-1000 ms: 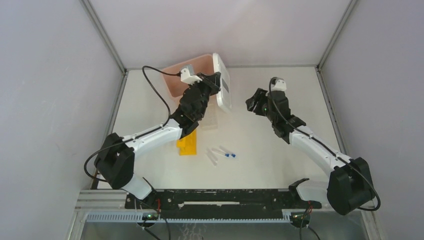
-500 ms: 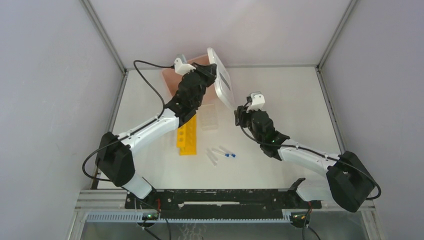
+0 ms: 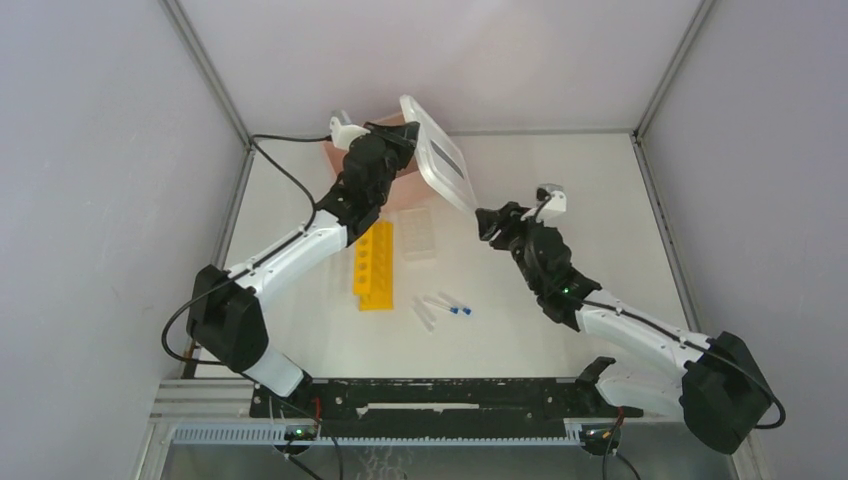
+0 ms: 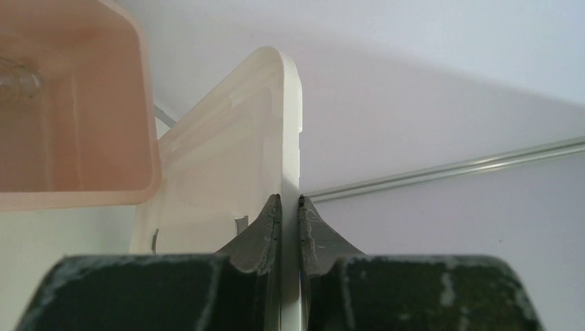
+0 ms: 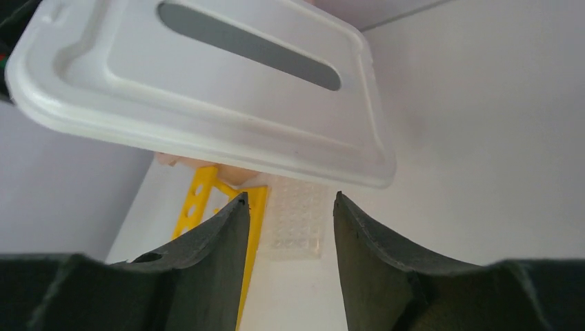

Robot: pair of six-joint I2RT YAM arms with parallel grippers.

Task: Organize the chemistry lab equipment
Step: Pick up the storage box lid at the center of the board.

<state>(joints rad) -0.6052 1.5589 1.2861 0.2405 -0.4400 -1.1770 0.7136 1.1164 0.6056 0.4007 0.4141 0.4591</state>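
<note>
My left gripper [image 3: 403, 140] is shut on the edge of the white slotted lid [image 3: 440, 163] and holds it tilted above the pink bin [image 3: 405, 192]. In the left wrist view the jaws [image 4: 290, 200] pinch the lid's rim [image 4: 286, 124], with the bin [image 4: 76, 110] at the left. The yellow rack [image 3: 373, 265] and the clear gridded rack [image 3: 420, 235] lie side by side on the table. A few blue-capped tubes [image 3: 445, 306] lie loose in front of them. My right gripper [image 3: 487, 222] hangs open just below the lid's right end [image 5: 207, 89], with nothing between its fingers [image 5: 288, 201].
Grey walls close in the table on three sides, and a metal rail [image 3: 545, 131] runs along the back. The right wrist view looks under the lid at the yellow rack [image 5: 200, 196] and the clear rack [image 5: 298, 221].
The left arm has swung the lid up and back to the left. The right arm has moved left toward the lid's lower end, its jaws slightly narrower.
</note>
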